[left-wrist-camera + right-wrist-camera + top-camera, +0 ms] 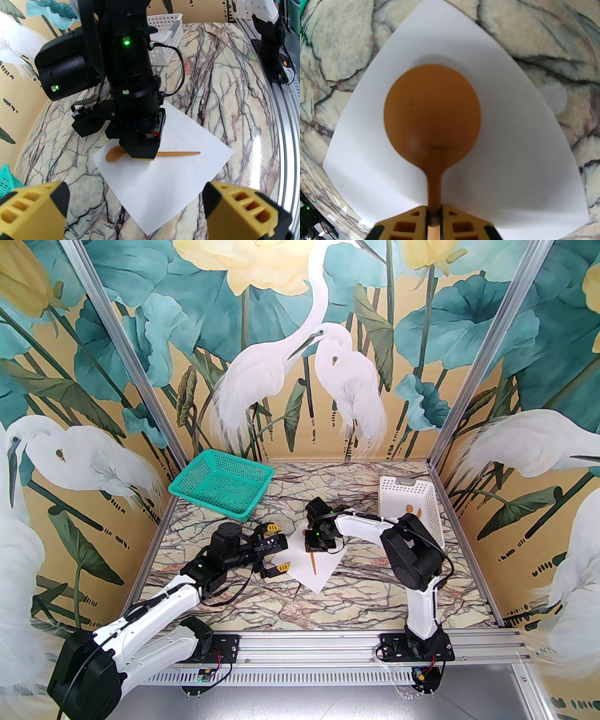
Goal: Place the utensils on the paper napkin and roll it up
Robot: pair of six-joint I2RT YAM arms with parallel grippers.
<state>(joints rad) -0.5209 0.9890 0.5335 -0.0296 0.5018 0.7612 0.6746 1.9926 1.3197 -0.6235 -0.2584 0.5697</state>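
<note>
A white paper napkin (pixel 307 570) lies on the marble table between the two arms. My right gripper (pixel 318 547) points straight down over its far corner, shut on the handle of an orange-brown spoon (pixel 432 112). The spoon bowl (pixel 113 153) sits at the napkin's (pixel 164 182) corner and its handle runs across the sheet; whether it touches the paper I cannot tell. Yellow fingers (pixel 410 225) pinch the handle just behind the bowl, at the right gripper (pixel 434 220). My left gripper (pixel 136 211) stands open to the left of the napkin (pixel 511 140), with nothing between its fingers.
A white perforated basket (pixel 412 495) stands at the back right with more orange-brown utensils (pixel 418 511) inside. A green mesh basket (pixel 220 483) sits at the back left. The right arm's base (pixel 271 58) and the aluminium rail border the table's near edge.
</note>
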